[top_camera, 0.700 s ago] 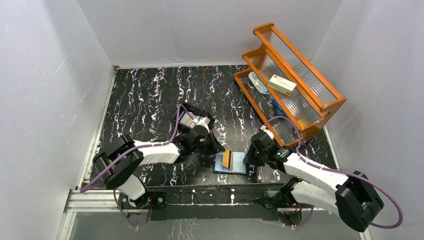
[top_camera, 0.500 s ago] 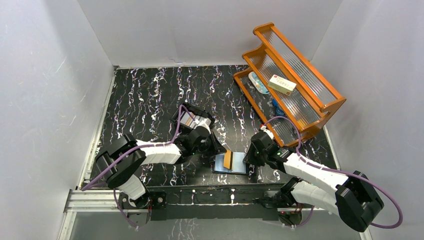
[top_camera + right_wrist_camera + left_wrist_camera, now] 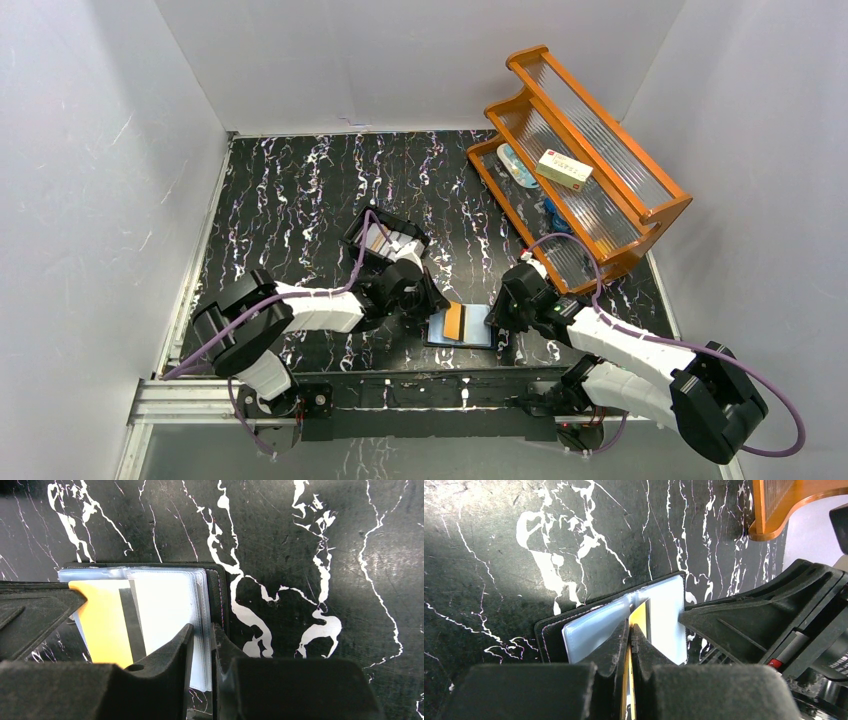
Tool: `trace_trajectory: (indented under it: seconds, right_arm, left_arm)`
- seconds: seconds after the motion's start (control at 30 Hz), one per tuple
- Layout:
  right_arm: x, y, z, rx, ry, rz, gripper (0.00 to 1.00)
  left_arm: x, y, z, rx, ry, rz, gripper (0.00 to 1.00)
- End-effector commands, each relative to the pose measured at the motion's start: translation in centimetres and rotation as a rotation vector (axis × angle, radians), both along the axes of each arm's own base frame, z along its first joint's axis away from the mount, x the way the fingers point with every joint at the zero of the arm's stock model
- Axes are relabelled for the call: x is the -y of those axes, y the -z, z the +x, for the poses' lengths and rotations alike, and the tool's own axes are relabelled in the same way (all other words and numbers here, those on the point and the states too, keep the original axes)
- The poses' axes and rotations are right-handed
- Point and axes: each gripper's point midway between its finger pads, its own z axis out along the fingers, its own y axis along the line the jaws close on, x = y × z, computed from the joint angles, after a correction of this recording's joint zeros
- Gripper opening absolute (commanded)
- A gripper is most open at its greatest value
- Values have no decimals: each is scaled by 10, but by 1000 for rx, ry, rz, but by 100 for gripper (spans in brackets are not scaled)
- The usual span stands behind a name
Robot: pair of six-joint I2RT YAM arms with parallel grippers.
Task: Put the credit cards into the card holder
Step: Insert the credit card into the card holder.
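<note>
The card holder [image 3: 478, 331] lies open near the front edge, its pale blue sleeves up. My left gripper [image 3: 434, 306] is shut on an orange credit card [image 3: 453, 321] with a dark stripe, and the card's far end sits among the sleeves. In the left wrist view the gripper [image 3: 630, 626] pinches the card [image 3: 640, 619] edge-on over the holder [image 3: 584, 632]. My right gripper [image 3: 497, 321] is shut on the holder's right-hand sleeves. In the right wrist view the gripper [image 3: 200, 630] clamps the holder [image 3: 170, 600], and the card [image 3: 102, 625] shows on the left.
A black plastic box [image 3: 386, 238] holding more cards stands behind the left gripper. An orange wooden rack [image 3: 600, 130] stands at the back right with a cream-and-red carton [image 3: 563, 170] on it. White walls close in the sides and the back.
</note>
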Motion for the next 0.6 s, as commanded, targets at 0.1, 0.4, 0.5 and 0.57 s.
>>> trace_trajectory:
  seconds: [0.1,0.4,0.5,0.57]
  right_arm:
    - [8,14,-11,-43,-8,-36,25]
    - [6,15,-11,-45,-9,-28,25]
    - [4,15,-11,-48,-8,-19,25]
    - [4,16,-11,-51,-9,-17,25]
  left_arm:
    - [-2,11,7,125,2,102,0]
    - [-11,9,10,175,-65,153,0]
    - [-10,10,11,183,-86,168,0]
    - [-8,11,10,178,-91,167,0]
